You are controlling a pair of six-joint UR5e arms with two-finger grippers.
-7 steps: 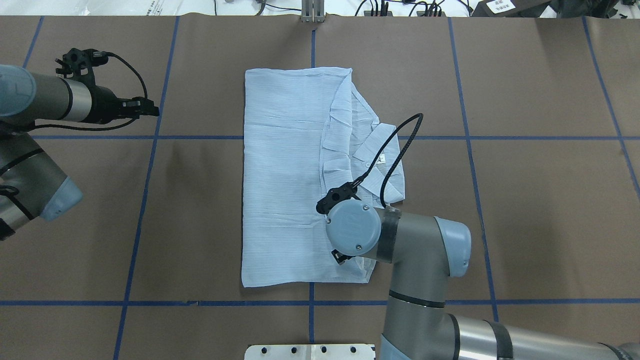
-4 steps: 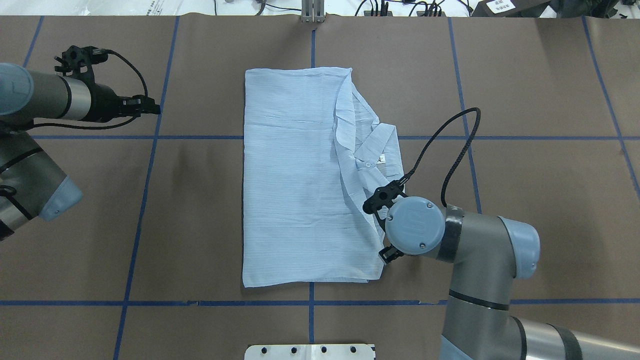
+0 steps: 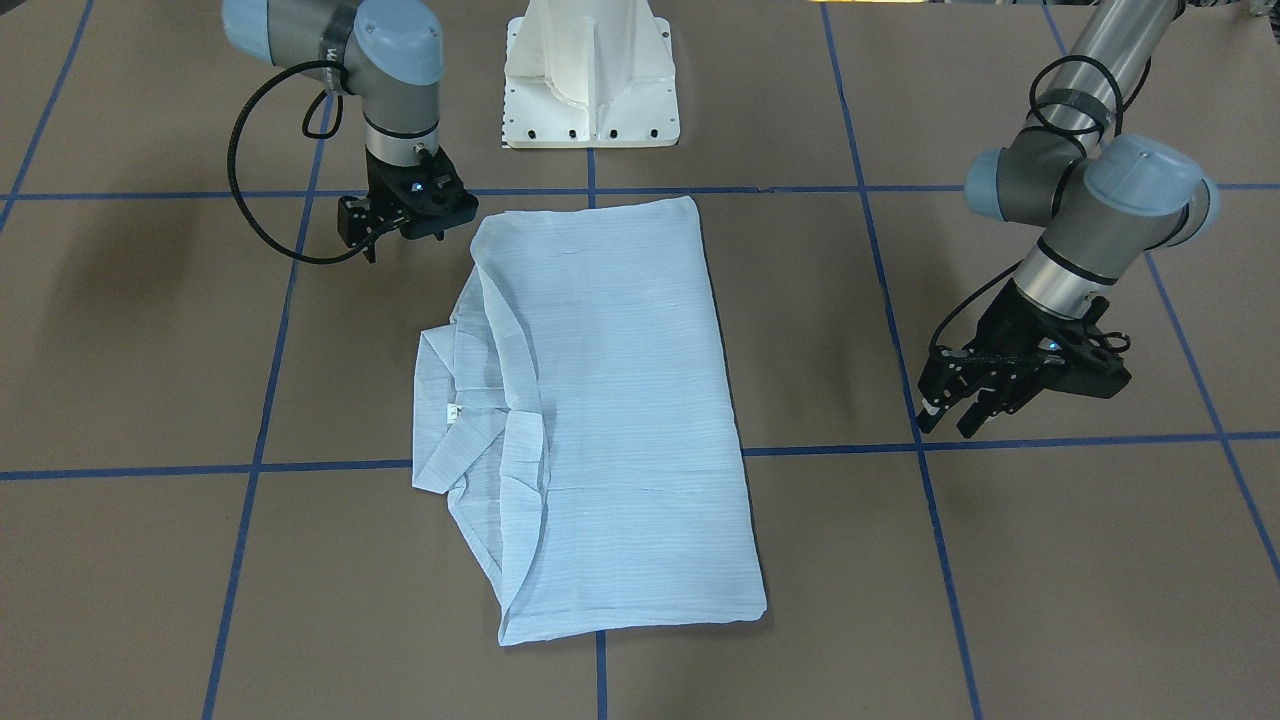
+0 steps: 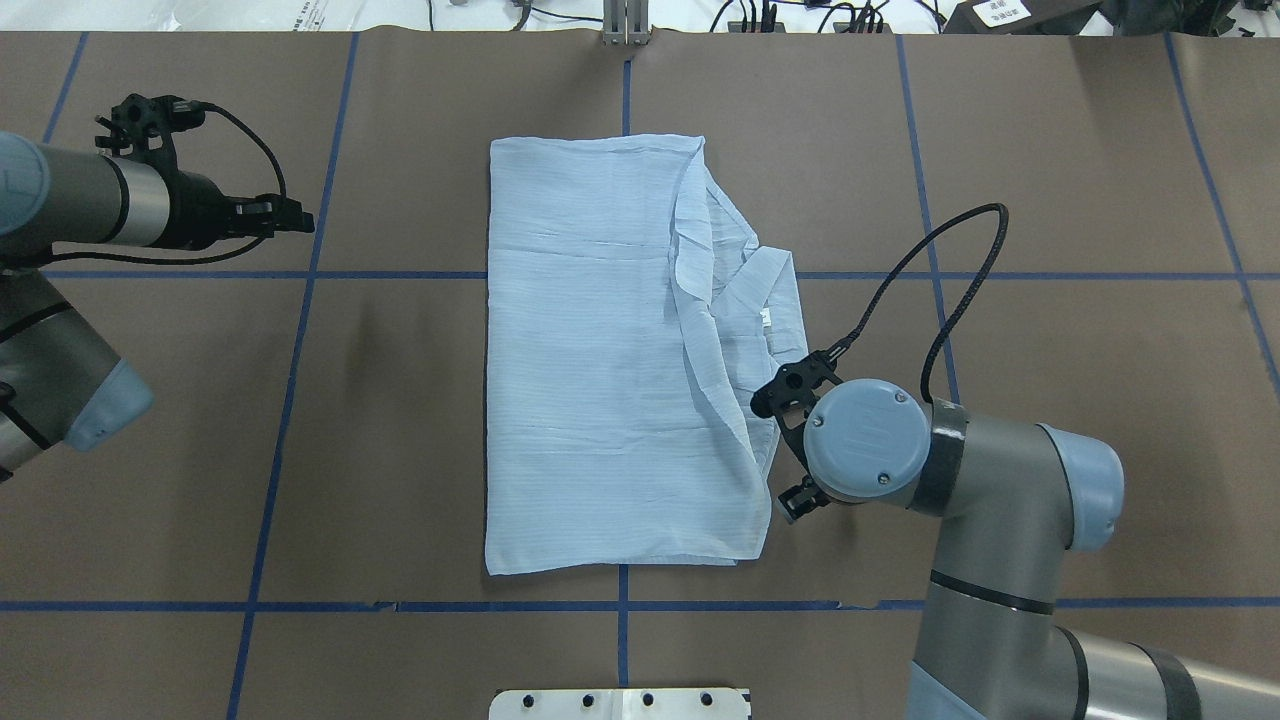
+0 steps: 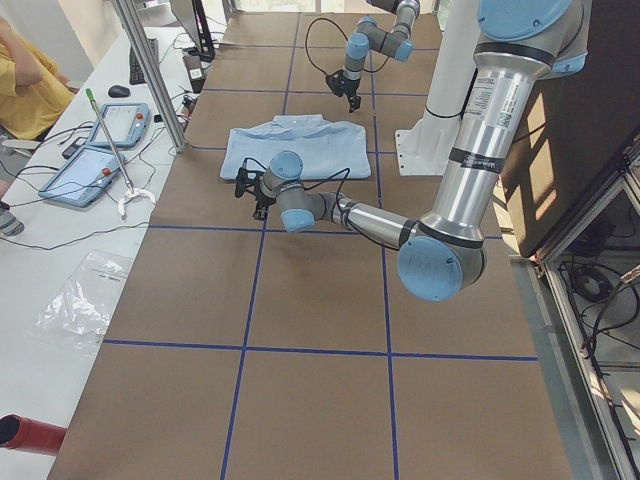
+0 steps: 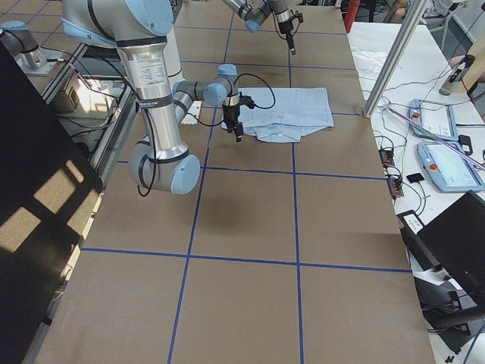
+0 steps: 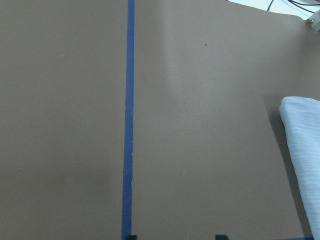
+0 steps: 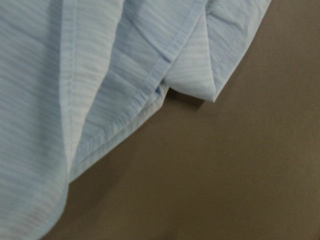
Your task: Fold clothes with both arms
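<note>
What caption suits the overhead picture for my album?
Light blue shirt partly folded on the brown table; right arm at its edge, left arm off aside.

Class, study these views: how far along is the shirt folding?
Done so far: the shirt lies partly folded. In hand: nothing; the right tool hangs beside its corner, the left tool far off, neither gripping cloth. Remaining: the collar side juts out, likely needing another fold.

The brown table (image 4: 1050, 150), gridded with blue tape lines (image 4: 287, 400), carries 1 partly folded light blue shirt (image 4: 580, 350) lying flat.
</note>
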